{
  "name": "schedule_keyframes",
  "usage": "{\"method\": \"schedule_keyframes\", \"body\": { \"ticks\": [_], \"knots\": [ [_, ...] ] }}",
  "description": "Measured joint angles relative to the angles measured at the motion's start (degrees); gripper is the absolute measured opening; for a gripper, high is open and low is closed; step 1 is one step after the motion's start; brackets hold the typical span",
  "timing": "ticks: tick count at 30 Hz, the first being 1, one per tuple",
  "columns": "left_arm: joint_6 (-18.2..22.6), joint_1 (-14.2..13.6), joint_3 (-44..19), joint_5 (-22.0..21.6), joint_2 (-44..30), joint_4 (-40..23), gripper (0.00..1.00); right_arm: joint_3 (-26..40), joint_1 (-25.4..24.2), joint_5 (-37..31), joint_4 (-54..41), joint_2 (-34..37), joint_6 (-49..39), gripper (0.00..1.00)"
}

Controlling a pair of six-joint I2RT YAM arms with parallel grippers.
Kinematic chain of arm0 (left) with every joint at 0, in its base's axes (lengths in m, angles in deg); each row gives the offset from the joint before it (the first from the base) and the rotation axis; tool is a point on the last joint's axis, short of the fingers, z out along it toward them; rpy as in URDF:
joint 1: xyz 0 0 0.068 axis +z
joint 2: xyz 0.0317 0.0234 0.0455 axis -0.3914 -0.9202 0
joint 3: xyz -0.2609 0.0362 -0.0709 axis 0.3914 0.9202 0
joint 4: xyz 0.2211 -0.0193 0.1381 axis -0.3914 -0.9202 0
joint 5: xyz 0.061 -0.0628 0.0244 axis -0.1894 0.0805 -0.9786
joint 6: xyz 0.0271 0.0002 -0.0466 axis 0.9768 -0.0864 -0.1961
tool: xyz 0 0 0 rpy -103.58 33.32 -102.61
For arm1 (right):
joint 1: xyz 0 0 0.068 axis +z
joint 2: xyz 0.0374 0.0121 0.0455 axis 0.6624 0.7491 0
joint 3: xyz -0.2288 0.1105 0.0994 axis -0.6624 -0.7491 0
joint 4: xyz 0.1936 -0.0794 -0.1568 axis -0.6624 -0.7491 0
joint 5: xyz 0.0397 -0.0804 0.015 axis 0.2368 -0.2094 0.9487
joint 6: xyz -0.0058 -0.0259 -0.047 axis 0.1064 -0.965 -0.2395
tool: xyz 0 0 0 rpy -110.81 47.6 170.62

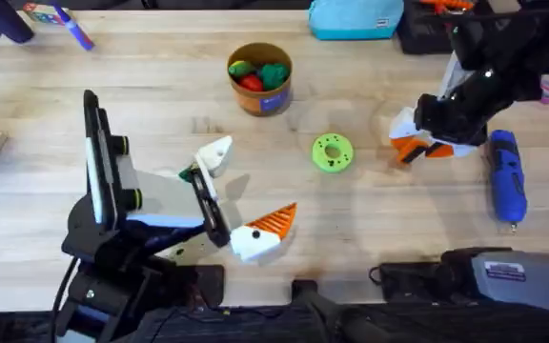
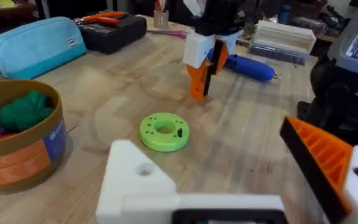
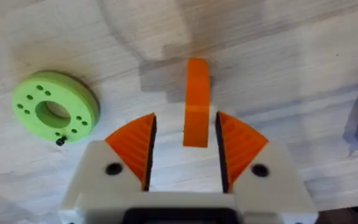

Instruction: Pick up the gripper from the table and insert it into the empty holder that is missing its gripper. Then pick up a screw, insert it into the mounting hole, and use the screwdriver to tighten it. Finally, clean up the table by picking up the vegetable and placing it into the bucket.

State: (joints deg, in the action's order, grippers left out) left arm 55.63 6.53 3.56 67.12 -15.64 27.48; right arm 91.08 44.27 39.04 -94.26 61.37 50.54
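the gripper [image 3: 196, 102] — lying between the right gripper's [image 3: 185, 155] parted pads | left gripper [image 2: 241, 180] — hanging open | green disc [image 3: 55, 109] sitting nearby

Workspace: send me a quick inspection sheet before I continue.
Surface: wooden table, light wood.
Job's things: gripper on the table between the right fingers; screwdriver lying flat; bucket holding vegetables.
Clutter: green disc, teal pouch.
End effectors: left end effector open, one finger lacking its orange pad; right end effector open, gaps either side of the gripper.
Cables: black ones by the arm bases.
Surroundings: black tool case at the far edge.
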Motion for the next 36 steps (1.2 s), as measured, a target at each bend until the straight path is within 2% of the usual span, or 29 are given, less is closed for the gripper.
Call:
{"method": "schedule_keyframes", "body": {
  "ticks": [6, 18, 23, 30, 36],
  "knots": [
    [0.0, 0.0, 0.0, 0.0, 0.0, 0.0, 0.99, 0.0, 0.0, 0.0, -0.4, 0.0, 0.4, 0.378],
    [0.0, 0.0, 0.0, 0.0, 0.0, 0.0, 0.99, 0.0, 0.0, -1.4, -0.4, 0.0, 0.4, 0.352],
    [0.0, 0.0, 0.0, 0.0, 0.0, 0.0, 0.99, 0.0, 0.0, -1.8, -0.3, 0.0, 0.4, 0.307],
    [0.0, 0.0, 0.0, 0.0, 0.0, 0.0, 0.99, 0.0, 0.0, -2.0, 0.3, 0.0, 0.3, 0.185],
    [0.0, 0.0, 0.0, 0.0, 0.0, 0.0, 0.99, 0.0, 0.0, -2.2, 0.3, 0.0, -0.1, 0.018]
  ]
}}
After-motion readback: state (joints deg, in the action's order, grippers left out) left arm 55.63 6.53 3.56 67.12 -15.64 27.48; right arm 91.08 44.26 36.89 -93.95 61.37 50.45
